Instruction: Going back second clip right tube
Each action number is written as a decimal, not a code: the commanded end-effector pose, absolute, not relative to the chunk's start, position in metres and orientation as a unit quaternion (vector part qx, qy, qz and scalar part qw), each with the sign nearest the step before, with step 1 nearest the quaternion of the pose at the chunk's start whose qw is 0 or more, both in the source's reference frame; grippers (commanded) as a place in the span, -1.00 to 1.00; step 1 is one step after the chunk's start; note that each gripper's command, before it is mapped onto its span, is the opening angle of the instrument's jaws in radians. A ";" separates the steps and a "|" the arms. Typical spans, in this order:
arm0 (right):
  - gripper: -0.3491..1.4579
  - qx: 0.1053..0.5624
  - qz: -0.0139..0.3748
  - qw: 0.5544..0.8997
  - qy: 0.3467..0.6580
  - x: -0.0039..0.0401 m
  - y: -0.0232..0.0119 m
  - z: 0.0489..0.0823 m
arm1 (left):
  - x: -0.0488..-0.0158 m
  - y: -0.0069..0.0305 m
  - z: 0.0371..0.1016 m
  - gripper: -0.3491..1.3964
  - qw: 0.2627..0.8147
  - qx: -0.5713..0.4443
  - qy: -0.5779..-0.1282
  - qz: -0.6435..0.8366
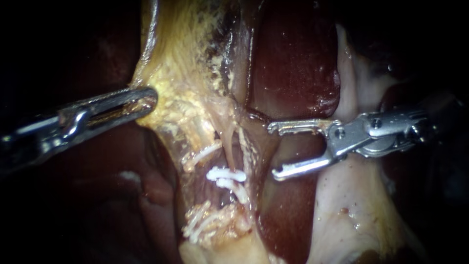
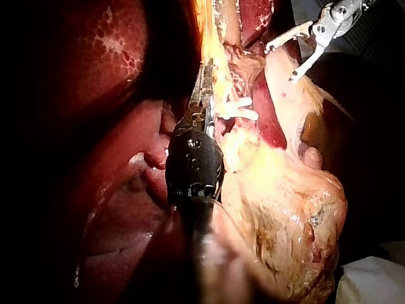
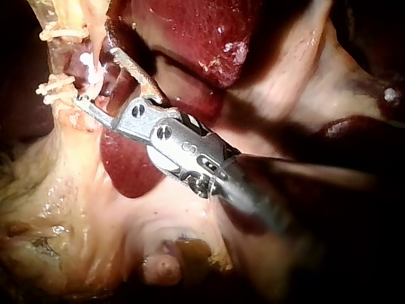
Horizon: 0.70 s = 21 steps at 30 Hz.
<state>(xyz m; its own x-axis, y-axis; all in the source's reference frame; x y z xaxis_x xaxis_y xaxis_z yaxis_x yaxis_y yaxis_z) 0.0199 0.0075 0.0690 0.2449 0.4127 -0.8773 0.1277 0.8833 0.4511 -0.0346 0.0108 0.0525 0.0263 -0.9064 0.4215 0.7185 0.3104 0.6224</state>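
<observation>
Two instruments lie nearest the endoscope, one coming in from each side. My left instrument (image 1: 146, 100) has its jaws pressed together on the edge of a yellowish tissue fold (image 1: 181, 63), pinching it from both sides. My right instrument (image 1: 274, 151) has its jaws spread wide with nothing between them. Its tips sit over dark red liver (image 1: 293, 58), just to the right of the tubes and apart from them.

Slightly deeper, between the two instruments, thin strands run down from the fold. The right tube (image 1: 231, 144) carries two bright white clips (image 1: 224, 174), one just below the other, lying across it. These clips are level with the lower jaw of my right instrument, and a band of tissue separates them from it. To their left, duller clips (image 1: 200, 154) cross a neighbouring strand, and more (image 1: 195, 230) sit lower down.

Farthest back, the liver fills the space above the open jaws, with pale tissue (image 1: 351, 205) along its right side.
</observation>
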 end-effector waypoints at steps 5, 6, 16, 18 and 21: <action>0.05 0.223 0.093 0.757 0.607 0.0199 0.0074 0.0691 | -0.0345 0.0109 0.0547 -1.00 0.706 0.115 -0.397 -0.574; 0.05 0.223 0.093 0.757 0.607 0.0198 0.0074 0.0691 | -0.0345 0.0108 0.0554 -1.00 0.708 0.114 -0.395 -0.574; 0.05 0.224 0.092 0.757 0.607 0.0195 0.0073 0.0690 | -0.0380 0.0101 0.0621 -1.00 0.717 0.123 -0.381 -0.571; 0.05 0.224 0.092 0.757 0.607 0.0194 0.0073 0.0690 | -0.0391 0.0099 0.0628 -1.00 0.718 0.127 -0.381 -0.568; 0.05 0.224 0.092 0.757 0.607 0.0194 0.0073 0.0690 | -0.0406 0.0092 0.0635 -1.00 0.720 0.132 -0.380 -0.565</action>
